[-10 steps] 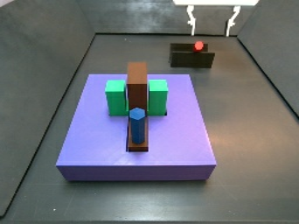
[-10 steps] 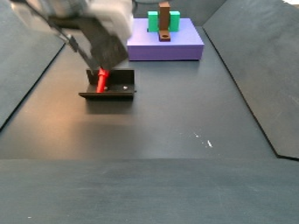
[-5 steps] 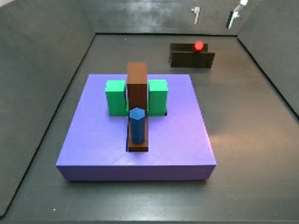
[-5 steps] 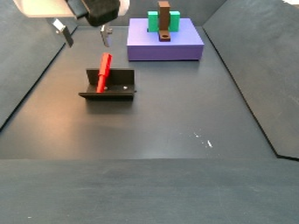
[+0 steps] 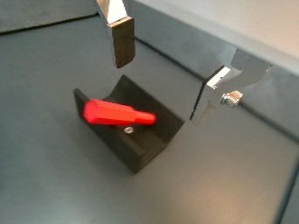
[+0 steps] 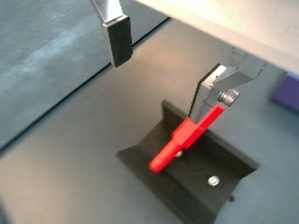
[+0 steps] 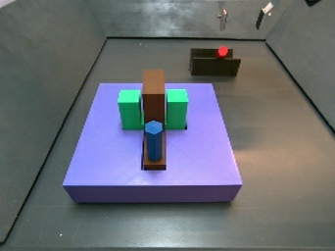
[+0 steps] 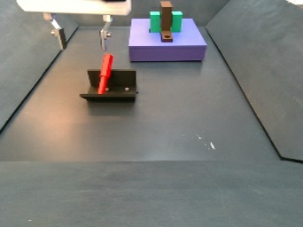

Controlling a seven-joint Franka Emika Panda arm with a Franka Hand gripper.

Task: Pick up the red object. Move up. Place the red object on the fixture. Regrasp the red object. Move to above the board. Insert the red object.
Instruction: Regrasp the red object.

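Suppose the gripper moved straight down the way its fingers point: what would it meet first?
Probably the red object leaning in the fixture. The open gripper hangs above them, empty; depth is unclear, so it might straddle the peg and reach the fixture.

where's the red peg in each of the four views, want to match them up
Wrist view: the red object lies in the fixture, below the open gripper.
Wrist view: it leans across the fixture.
Side view: red tip at the far back.
Side view: upright, left of centre.
Shared landmark: the fixture.
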